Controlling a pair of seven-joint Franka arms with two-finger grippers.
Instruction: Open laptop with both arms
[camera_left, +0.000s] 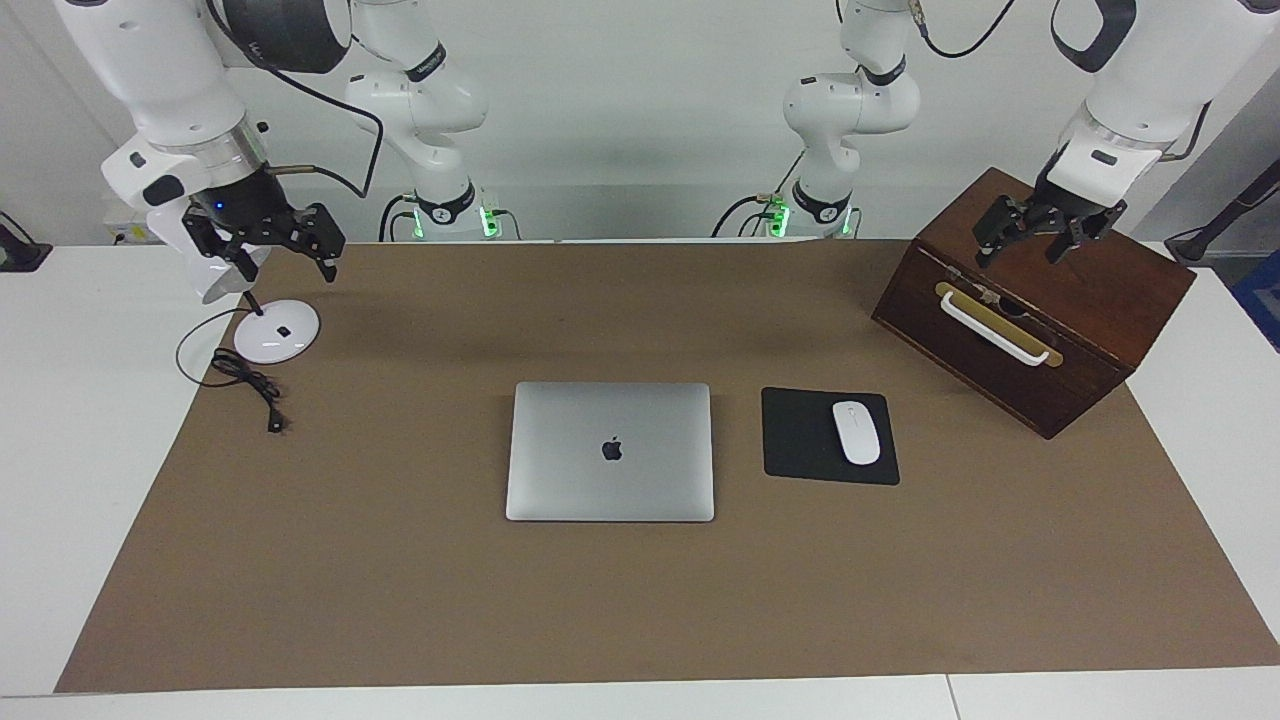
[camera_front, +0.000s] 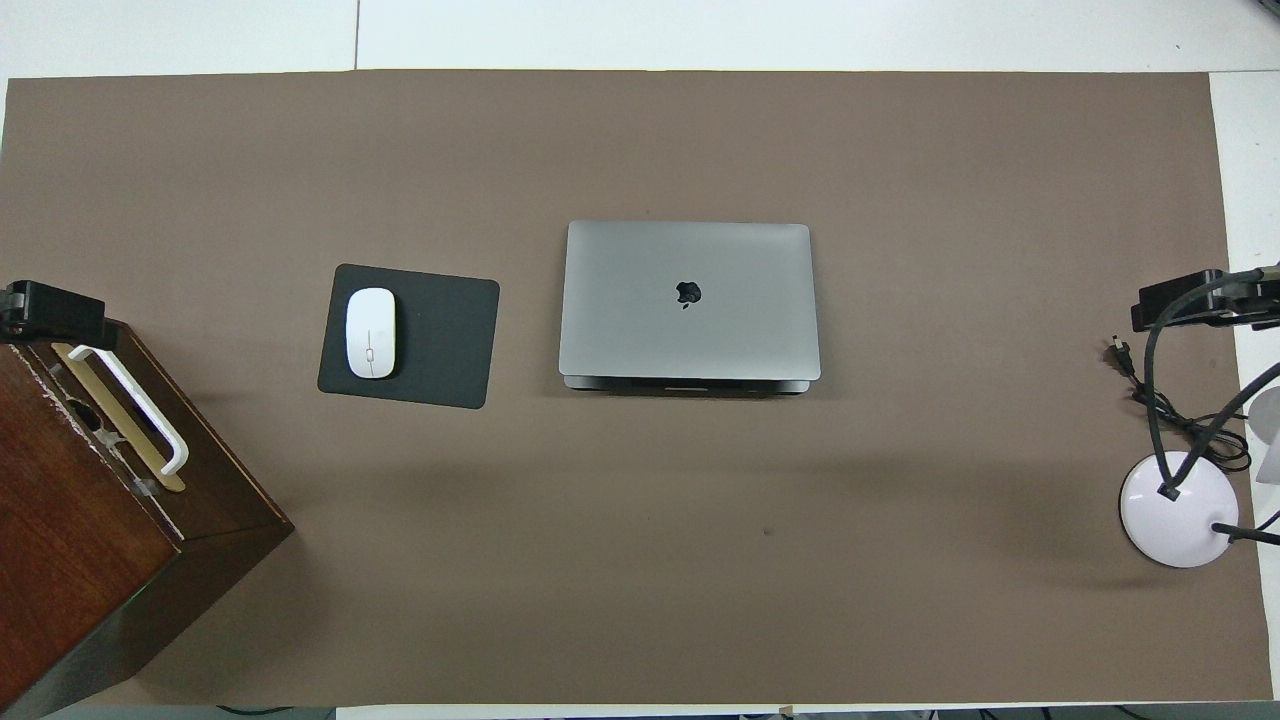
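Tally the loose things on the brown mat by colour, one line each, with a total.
Silver: 1, the laptop
Black: 1, the mouse pad
White: 2, the mouse and the lamp
Brown: 1, the wooden box
Total: 5

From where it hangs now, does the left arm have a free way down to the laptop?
Probably yes. The left gripper hangs over the wooden box, and between the box and the closed laptop lie only the flat mouse pad and mouse.

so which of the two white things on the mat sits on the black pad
The white mouse, on the black mouse pad beside the closed laptop. The white lamp base stands on the bare brown mat.
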